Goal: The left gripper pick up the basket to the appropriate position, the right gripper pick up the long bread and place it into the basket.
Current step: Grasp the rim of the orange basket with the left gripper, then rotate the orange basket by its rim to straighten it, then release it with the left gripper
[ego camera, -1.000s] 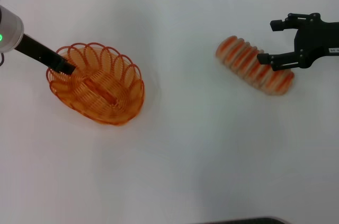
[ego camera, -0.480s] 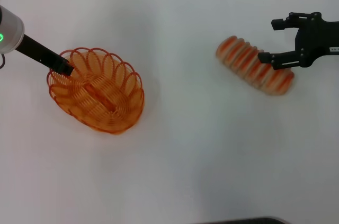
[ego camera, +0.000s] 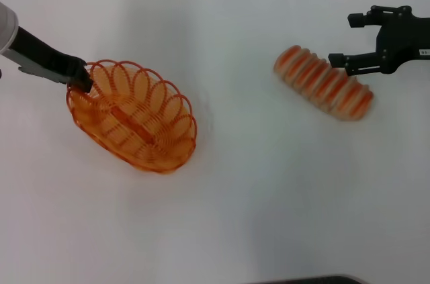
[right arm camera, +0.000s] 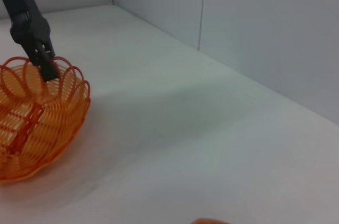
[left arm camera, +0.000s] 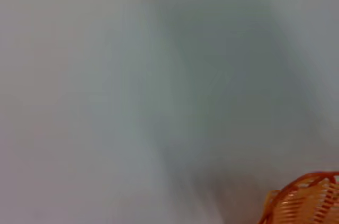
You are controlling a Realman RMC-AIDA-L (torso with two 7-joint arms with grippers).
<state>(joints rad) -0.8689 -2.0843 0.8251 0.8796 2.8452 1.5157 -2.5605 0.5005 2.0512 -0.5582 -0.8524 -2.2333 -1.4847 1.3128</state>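
Observation:
The orange wire basket (ego camera: 134, 119) sits left of the middle in the head view. My left gripper (ego camera: 83, 80) is shut on its looped rim at the far left end. The basket also shows in the right wrist view (right arm camera: 37, 118), with the left gripper (right arm camera: 46, 64) on its rim, and its edge shows in the left wrist view (left arm camera: 307, 200). The long bread (ego camera: 322, 83) lies striped side up on the right. My right gripper (ego camera: 345, 40) is open and empty, just beyond the bread's upper edge, with one fingertip (ego camera: 334, 61) near the bread's edge.
The white table (ego camera: 255, 183) stretches between the basket and the bread. A grey wall (right arm camera: 254, 17) stands behind the table in the right wrist view. A dark edge (ego camera: 309, 279) shows at the bottom of the head view.
The left gripper has moved the basket a little to the right and turned it. The right gripper has shifted slightly up and away from the bread, staying open.

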